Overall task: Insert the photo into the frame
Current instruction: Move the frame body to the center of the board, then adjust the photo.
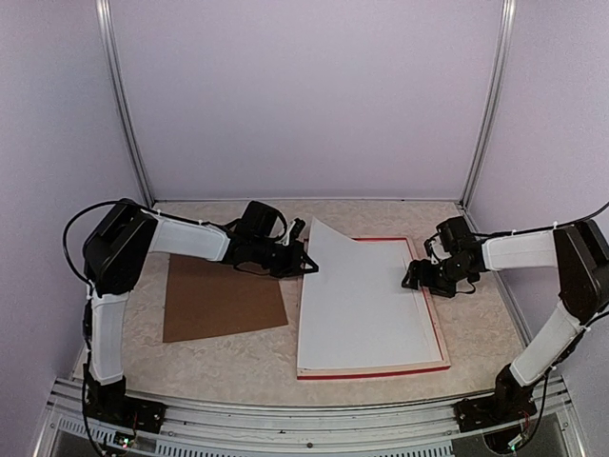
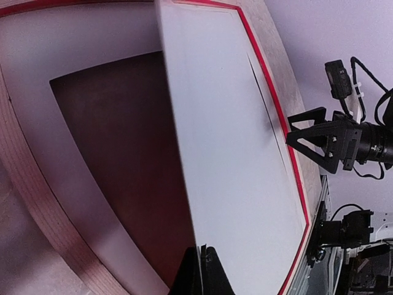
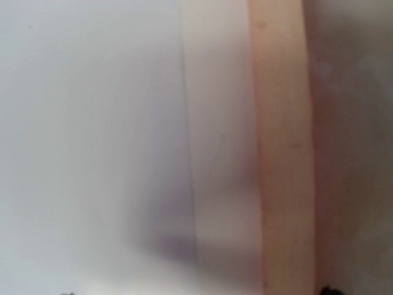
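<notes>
Beige tabletop [image 1: 228,367], left gripper [image 1: 309,267] pinching tilted photo's [image 1: 357,295] edge over frame [image 1: 438,328], right gripper [image 1: 411,279] spread at frame rim

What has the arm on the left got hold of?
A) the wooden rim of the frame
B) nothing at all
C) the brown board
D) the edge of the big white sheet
D: the left gripper is closed on the left edge of the white sheet, which tilts up out of the frame, while the brown board lies flat, apart from it.
</notes>
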`<act>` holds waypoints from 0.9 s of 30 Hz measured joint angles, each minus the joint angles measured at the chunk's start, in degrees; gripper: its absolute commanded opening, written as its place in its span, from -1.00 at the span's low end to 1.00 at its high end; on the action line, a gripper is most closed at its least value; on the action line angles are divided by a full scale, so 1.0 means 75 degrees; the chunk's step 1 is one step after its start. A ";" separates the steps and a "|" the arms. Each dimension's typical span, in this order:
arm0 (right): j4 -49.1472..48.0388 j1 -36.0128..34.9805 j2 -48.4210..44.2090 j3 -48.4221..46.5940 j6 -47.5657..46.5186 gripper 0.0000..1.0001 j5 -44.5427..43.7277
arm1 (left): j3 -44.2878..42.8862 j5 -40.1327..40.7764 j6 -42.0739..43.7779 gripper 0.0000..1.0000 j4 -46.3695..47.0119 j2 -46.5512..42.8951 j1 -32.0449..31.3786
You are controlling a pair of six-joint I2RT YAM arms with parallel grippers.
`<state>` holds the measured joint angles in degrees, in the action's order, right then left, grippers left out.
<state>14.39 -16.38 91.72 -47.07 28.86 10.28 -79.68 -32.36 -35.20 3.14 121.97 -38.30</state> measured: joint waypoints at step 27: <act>0.1483 0.1055 -0.2157 -0.0373 -0.0347 0.79 -0.0458 | -0.0673 -0.0851 -0.2707 -1.00 0.1215 -0.1728 -0.0676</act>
<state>25.52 -8.47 75.55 -49.87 26.26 6.85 -84.73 -38.74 -55.51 12.25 109.01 -43.38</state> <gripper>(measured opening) 0.894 0.005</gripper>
